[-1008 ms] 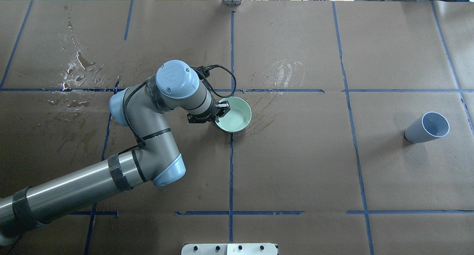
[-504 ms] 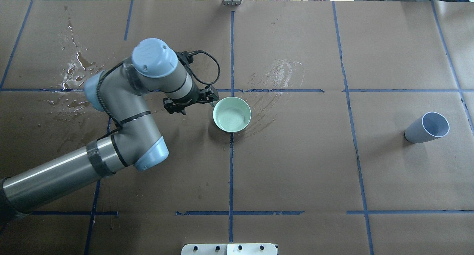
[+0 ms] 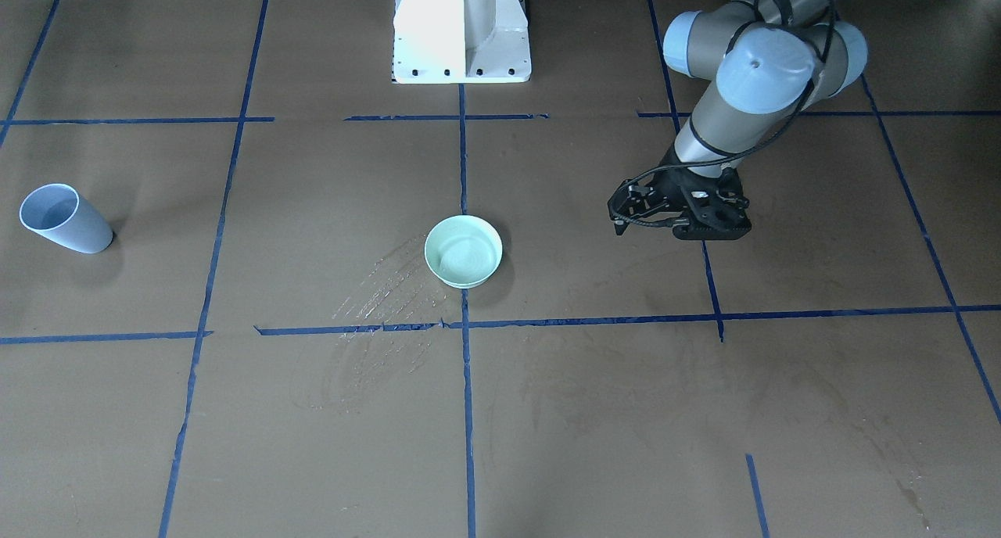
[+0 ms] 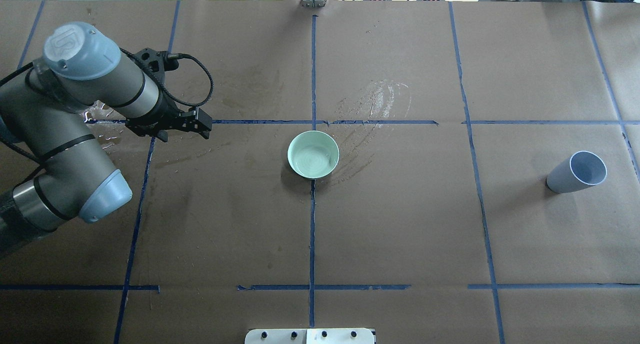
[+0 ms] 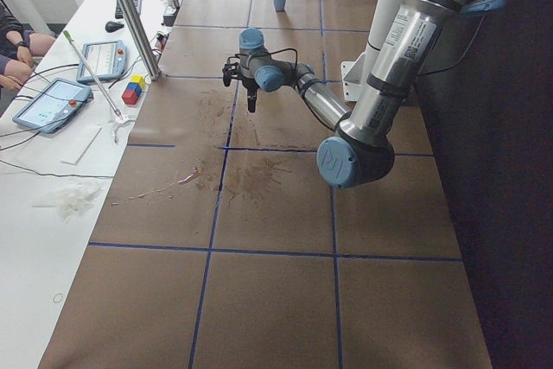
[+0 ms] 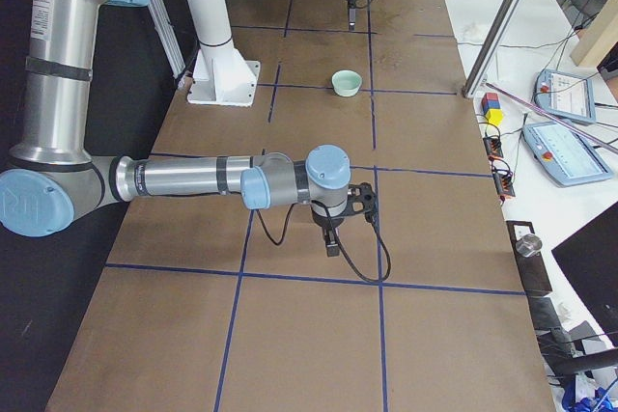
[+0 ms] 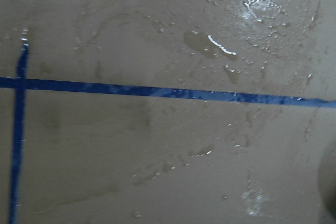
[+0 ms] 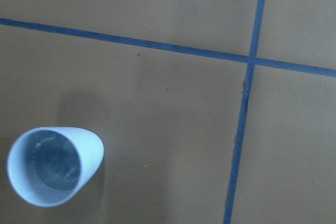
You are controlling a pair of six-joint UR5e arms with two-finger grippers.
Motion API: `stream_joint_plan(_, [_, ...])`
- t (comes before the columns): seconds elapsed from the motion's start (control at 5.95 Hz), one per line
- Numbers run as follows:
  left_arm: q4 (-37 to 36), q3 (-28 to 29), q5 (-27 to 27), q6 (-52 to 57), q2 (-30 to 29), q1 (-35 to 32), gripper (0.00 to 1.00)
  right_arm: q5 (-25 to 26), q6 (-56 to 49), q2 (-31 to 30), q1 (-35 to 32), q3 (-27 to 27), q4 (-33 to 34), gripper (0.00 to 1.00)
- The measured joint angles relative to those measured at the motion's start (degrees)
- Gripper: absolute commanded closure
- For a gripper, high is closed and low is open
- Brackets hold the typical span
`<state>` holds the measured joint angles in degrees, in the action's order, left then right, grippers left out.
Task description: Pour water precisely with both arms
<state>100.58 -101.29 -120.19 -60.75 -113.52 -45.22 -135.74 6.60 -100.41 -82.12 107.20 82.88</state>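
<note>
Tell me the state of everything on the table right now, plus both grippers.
mint-green bowl: upright, water in it, nothing gripping it.
water: shallow, inside the bowl.
pale blue cup: upright, standing free.
left gripper: empty, well clear of the bowl; open.
right gripper: open or shut cannot be told.
brown paper: streaky smear marks beside the bowl.

You'll note left end effector (image 4: pixel 198 127) off bowl (image 4: pixel 292 151): second ago at rim, half-second ago just beside it, now well apart, drawn toward surface's left edge. Left arm (image 4: pixel 65 129) folded back with it.
</note>
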Motion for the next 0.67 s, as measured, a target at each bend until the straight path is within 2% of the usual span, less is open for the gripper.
stream_joint_plan(0.5, [-0.1,-1.0,0.2,0.5,1.0,0.0,0.00,5.6,20.7,-2.5,11.1,13.7,-2.3,0.00])
stream_joint_plan(0.67, [-0.1,-1.0,0.3,0.4,1.0,0.0,0.00,7.7,27.8,-5.0,14.4,16.0,-8.2,0.00])
